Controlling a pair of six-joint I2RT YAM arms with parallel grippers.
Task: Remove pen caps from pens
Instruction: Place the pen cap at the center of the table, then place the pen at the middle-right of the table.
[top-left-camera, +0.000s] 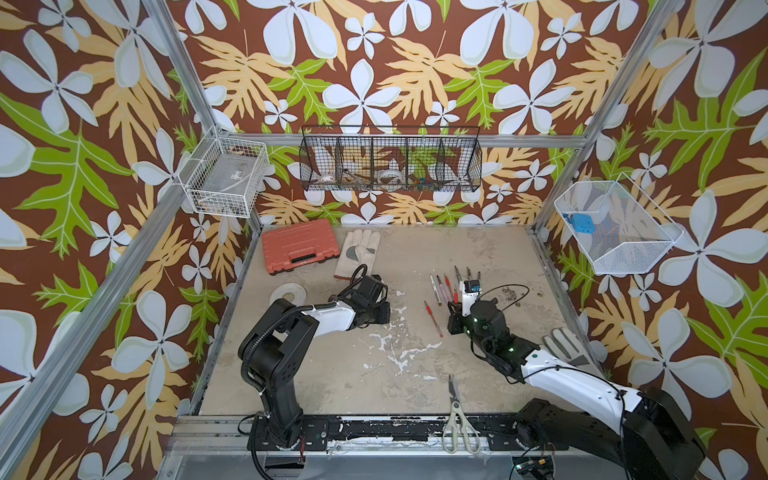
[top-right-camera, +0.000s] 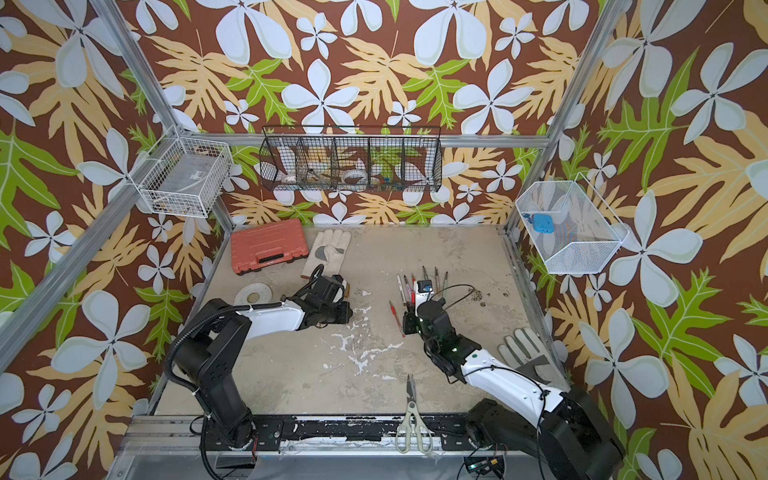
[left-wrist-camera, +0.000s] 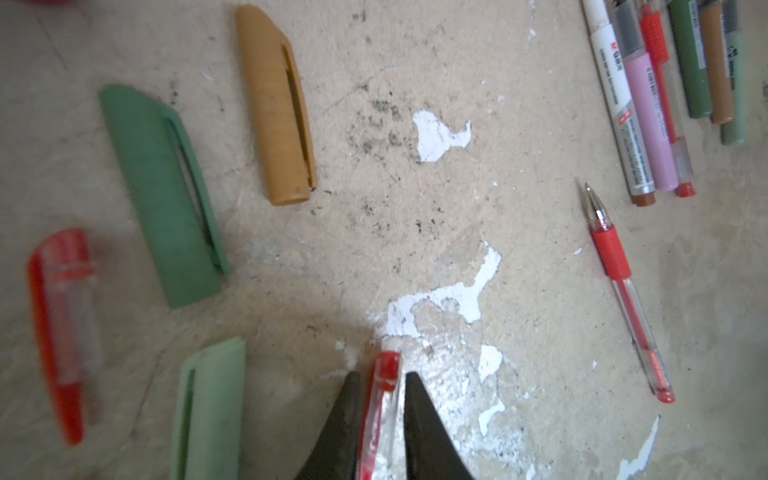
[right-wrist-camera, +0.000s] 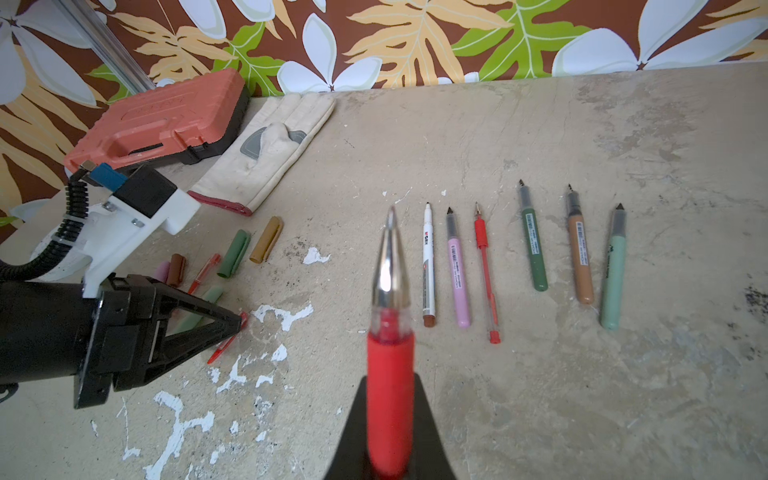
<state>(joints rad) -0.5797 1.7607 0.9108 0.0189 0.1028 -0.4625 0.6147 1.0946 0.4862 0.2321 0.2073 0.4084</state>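
The left tool (left-wrist-camera: 381, 376) has its jaws standing close on either side of a red cap (left-wrist-camera: 376, 419), with the tips low over the worktop (left-wrist-camera: 415, 257). I cannot tell whether they pinch the cap or have already let it go. Just beside it lies a pale cap (left-wrist-camera: 208, 407). Further out are a second red cap (left-wrist-camera: 62, 332), a green cap (left-wrist-camera: 164, 195) and a gold cap (left-wrist-camera: 274, 108), none touching another.

The right tool (right-wrist-camera: 390, 377) is clenched on a red pen (right-wrist-camera: 390, 353), bare metal tip pointing away from the wrist. It appears to be held above the worktop. Beyond it six uncapped pens (right-wrist-camera: 534, 249) lie in a row. A loose pen (top-left-camera: 433, 320), also uncapped, lies alone between the arms, near the right tool.

Every pen in view looks bare, so the task seems near its end: the cap to drop, the pen to lay down.

What could go wrong:
- **Cap clings:** with the jaws so narrowly parted, the cap may stick to one finger and ride up when the arm lifts.
- **Cap rolls:** it is round and light, so once freed it may roll into the pale cap.
- **Pen at the row:** lowered at a slant, the held pen could strike tip first or nudge the nearest pens askew.
- **Loose pen:** it lies close enough that a careless descent of the right arm might sweep it.
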